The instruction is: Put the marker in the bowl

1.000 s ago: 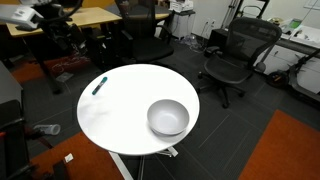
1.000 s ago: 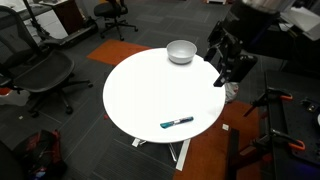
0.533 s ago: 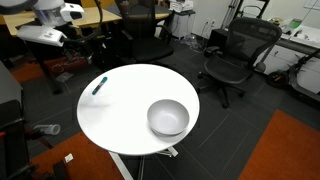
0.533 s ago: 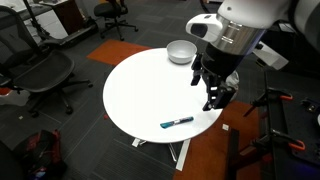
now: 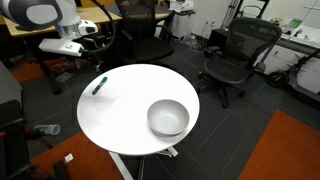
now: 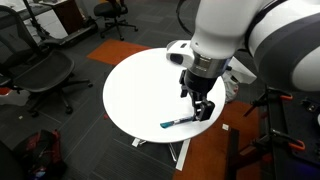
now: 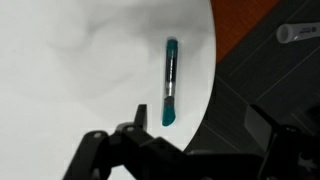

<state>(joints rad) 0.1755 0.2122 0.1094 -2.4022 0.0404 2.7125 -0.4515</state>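
Soft overhead light is washing the white table (image 7: 70,90) pale in the wrist view, with faint grey shadows lying across it; the gripper (image 7: 200,140) is showing dark and unfocused. In an exterior view the arm (image 6: 250,40) is looking blurred.

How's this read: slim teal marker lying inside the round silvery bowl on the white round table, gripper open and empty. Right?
No. The slim teal marker lies on the bare white round table near its edge, as the wrist view shows; the round silvery bowl sits empty in an exterior view. The gripper is open and empty.
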